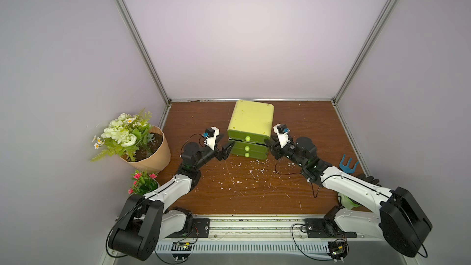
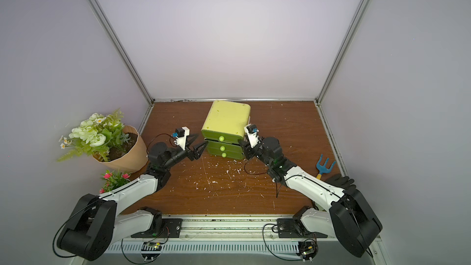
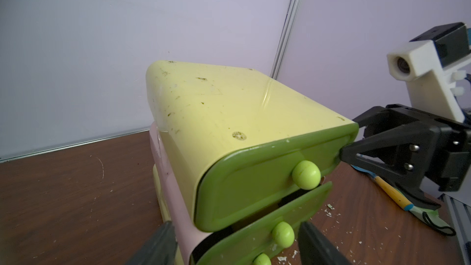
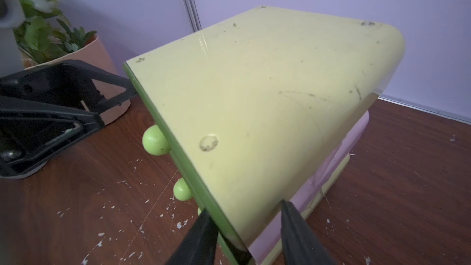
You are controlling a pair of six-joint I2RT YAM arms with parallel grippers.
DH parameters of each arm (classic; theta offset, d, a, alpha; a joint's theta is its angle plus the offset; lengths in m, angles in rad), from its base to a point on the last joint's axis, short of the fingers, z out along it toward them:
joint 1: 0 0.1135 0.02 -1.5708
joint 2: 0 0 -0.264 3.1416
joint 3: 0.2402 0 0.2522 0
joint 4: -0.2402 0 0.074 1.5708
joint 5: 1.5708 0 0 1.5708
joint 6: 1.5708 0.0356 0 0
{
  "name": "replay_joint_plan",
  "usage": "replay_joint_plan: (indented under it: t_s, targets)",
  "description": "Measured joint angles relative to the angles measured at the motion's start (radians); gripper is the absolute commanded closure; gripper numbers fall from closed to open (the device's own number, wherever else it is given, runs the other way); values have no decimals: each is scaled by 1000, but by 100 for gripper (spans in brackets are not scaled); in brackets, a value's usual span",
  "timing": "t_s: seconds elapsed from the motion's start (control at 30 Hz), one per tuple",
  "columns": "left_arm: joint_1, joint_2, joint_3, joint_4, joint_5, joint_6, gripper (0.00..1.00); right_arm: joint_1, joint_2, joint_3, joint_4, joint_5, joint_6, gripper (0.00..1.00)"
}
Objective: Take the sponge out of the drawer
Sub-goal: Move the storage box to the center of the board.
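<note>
Three drawers [image 1: 246,144] hide the sponge — likely soft, light; pinch its middle. Left hand [image 1: 228,139] gapes beside the chest [image 1: 251,117]; right hand [image 1: 269,141] straddles its corner — grip unclear.

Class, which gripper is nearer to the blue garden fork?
Right. The right gripper is at the drawer unit's front corner on the side of the blue garden fork; the left gripper is at the opposite front corner, with the unit between it and the fork.
</note>
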Motion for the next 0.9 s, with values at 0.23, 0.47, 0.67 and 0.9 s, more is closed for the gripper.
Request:
replay_joint_plan:
  t_s: [0.23,0.47,0.67,0.9]
  targets:
    - [0,6,-6,22,0,-5,22,-16,112,111,-26,53,-13,57]
    - [0,24,-9,37,-1,-9,22,-53,267,250,-29,53,-11,57]
    - [0,42,-10,49,-10,-17,22,-86,365,339,-28,44,3,56]
    - [0,51,-10,52,-48,-20,23,-108,470,428,-21,16,34,53]
